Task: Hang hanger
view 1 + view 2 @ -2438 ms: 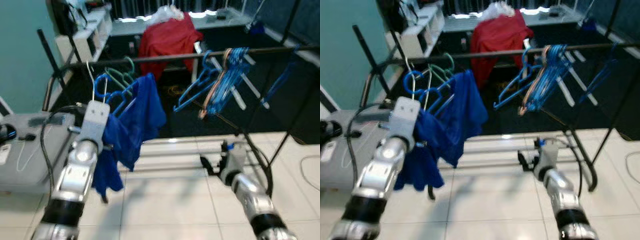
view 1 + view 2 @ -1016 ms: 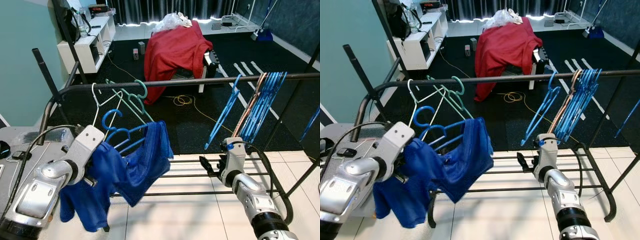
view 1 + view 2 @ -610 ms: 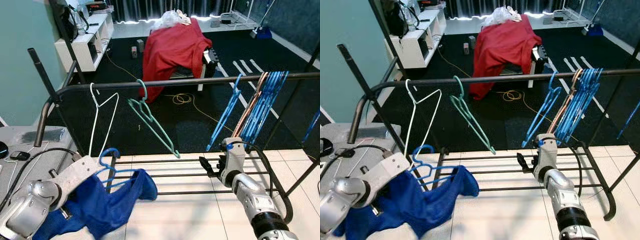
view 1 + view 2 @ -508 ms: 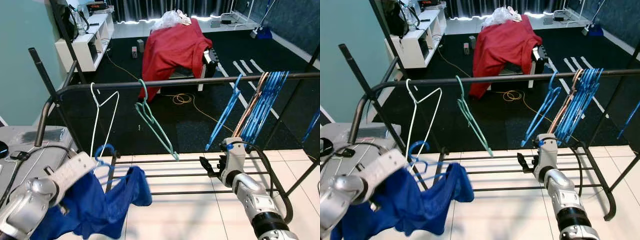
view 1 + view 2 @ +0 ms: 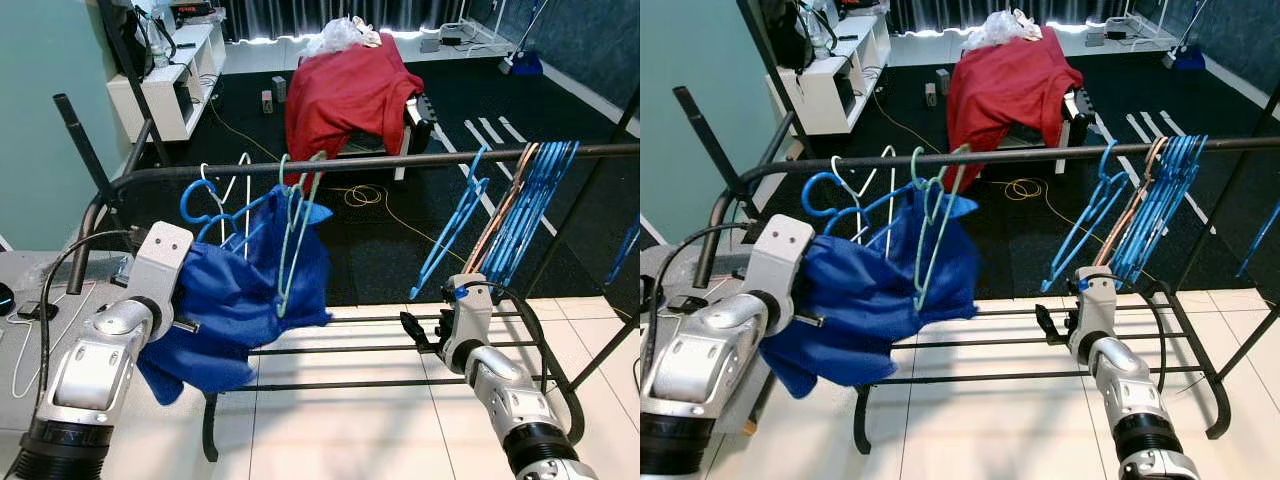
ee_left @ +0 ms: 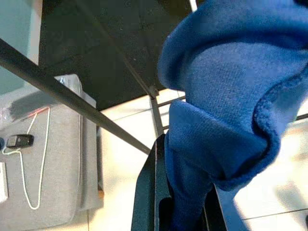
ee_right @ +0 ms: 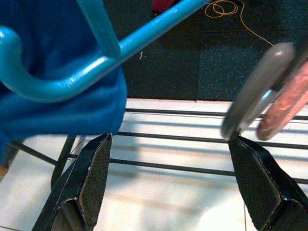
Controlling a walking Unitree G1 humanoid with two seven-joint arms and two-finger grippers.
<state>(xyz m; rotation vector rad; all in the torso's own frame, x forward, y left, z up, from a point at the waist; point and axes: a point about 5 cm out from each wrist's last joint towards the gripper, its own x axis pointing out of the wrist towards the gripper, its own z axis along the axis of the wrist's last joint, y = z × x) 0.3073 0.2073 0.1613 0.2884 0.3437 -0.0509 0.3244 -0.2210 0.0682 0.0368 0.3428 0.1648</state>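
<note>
A blue hanger [image 5: 200, 205] carries a blue garment [image 5: 245, 295]. Its hook sits just under the black rail [image 5: 380, 162], near the rail's left end. My left gripper [image 6: 180, 211] is shut on the garment's cloth, and its fingers are buried in the fabric. The left wrist [image 5: 163, 255] is raised beside the garment. A green hanger [image 5: 295, 235] and a white hanger [image 5: 243, 185] hang against the garment. My right gripper [image 7: 173, 192] is open with nothing in it. It is held low in front of the rack's bottom bars [image 5: 420, 335].
Several blue hangers [image 5: 520, 205] hang on the rail's right part. A red cloth [image 5: 345, 85] covers a chair beyond the rack. A grey case [image 5: 30, 330] with cables lies to my left, and white shelves [image 5: 165, 85] stand at the back left.
My left arm has moved the blue hanger and garment a short way, just below the rail. The green hanger has swung against the garment. The right arm has moved a little.
</note>
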